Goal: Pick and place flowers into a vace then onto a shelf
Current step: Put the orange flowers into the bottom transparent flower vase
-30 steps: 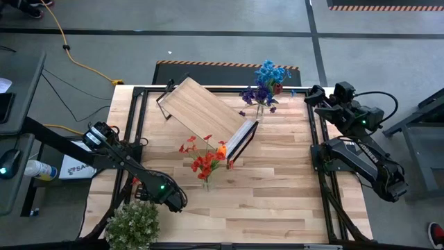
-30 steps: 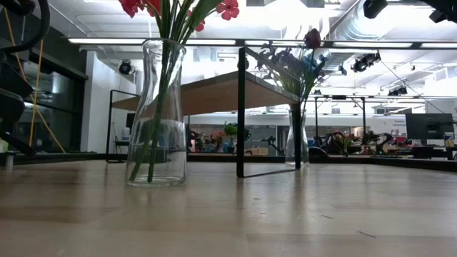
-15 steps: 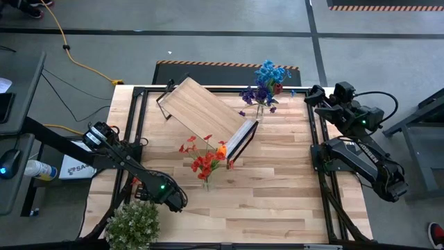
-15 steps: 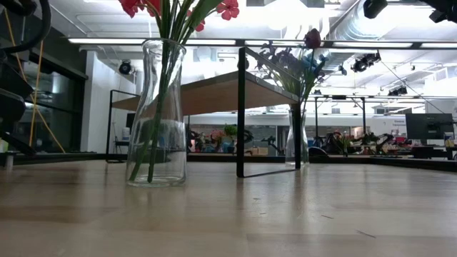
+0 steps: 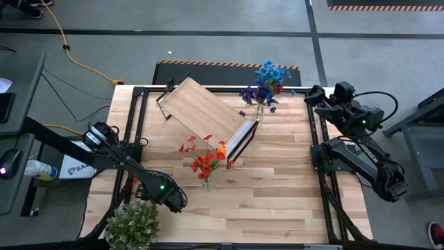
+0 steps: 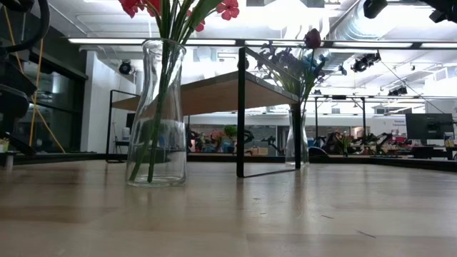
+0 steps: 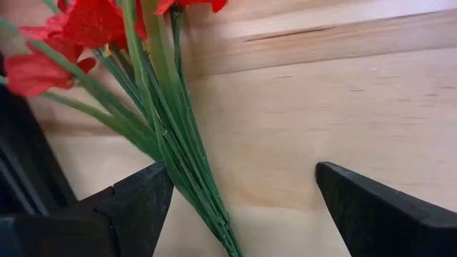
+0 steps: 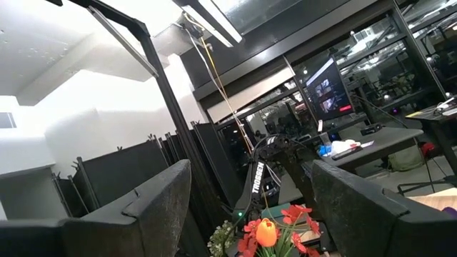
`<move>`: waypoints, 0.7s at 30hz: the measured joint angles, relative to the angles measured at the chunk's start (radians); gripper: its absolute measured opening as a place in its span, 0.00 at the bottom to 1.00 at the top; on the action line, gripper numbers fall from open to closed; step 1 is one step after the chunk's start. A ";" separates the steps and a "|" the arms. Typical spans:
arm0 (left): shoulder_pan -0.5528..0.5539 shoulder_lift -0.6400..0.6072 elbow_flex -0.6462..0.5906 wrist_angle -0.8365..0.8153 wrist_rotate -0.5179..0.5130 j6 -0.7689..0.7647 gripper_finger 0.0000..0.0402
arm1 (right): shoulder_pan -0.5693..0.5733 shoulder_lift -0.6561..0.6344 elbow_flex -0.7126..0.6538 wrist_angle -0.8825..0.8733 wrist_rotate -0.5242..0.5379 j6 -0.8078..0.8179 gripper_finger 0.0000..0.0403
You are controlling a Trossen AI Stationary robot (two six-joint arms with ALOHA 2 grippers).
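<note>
At the near left of the desk (image 5: 277, 187), the left claw (image 5: 177, 203) stands released over the red flowers (image 5: 205, 161) lying loose. The shelf (image 5: 205, 111) lies at the far middle. If this claw pinches only the thin stems, I think the flowers may tip; the right claw (image 8: 246, 200) waits released at far right.

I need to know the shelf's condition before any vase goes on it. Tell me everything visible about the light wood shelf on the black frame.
The light wood shelf is a rectangular pale-grained board on thin black metal legs, with a pale end panel. It stands upright on the plank table, turned diagonally, its top bare. The vase of red and orange flowers stands just off its end panel; the vase of blue and purple flowers stands beyond its far side. Neither gripper touches it.
</note>
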 joint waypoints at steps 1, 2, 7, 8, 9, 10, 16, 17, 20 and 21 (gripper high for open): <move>0.000 0.000 0.000 0.006 -0.008 0.015 0.95 | 0.000 0.000 0.000 0.000 0.000 -0.003 0.69; 0.000 0.000 -0.001 0.011 -0.014 0.026 0.95 | 0.000 0.000 0.000 0.000 0.000 -0.007 0.69; 0.000 0.000 -0.001 0.044 -0.030 0.027 0.95 | 0.000 0.000 0.000 0.000 0.000 -0.008 0.69; 0.000 0.000 -0.001 0.056 -0.034 0.019 0.95 | 0.000 0.000 0.000 0.000 0.000 -0.008 0.69; 0.000 0.000 -0.001 0.067 -0.039 0.011 0.95 | 0.000 0.000 0.000 0.000 0.000 -0.008 0.69; 0.000 0.000 -0.001 0.073 -0.041 0.004 0.95 | 0.000 0.000 0.000 0.000 0.000 -0.008 0.69; 0.000 0.000 0.000 0.081 -0.049 -0.006 0.95 | 0.000 0.000 0.000 0.000 0.000 -0.008 0.69; 0.000 0.000 0.000 0.081 -0.050 -0.005 0.95 | 0.000 0.000 0.000 0.000 0.000 -0.008 0.69; 0.000 0.000 0.000 0.080 -0.050 -0.007 0.95 | 0.000 0.000 0.000 0.000 0.000 -0.008 0.69; 0.000 0.000 0.000 0.079 -0.050 -0.007 0.95 | 0.000 0.000 0.000 0.000 0.000 -0.008 0.69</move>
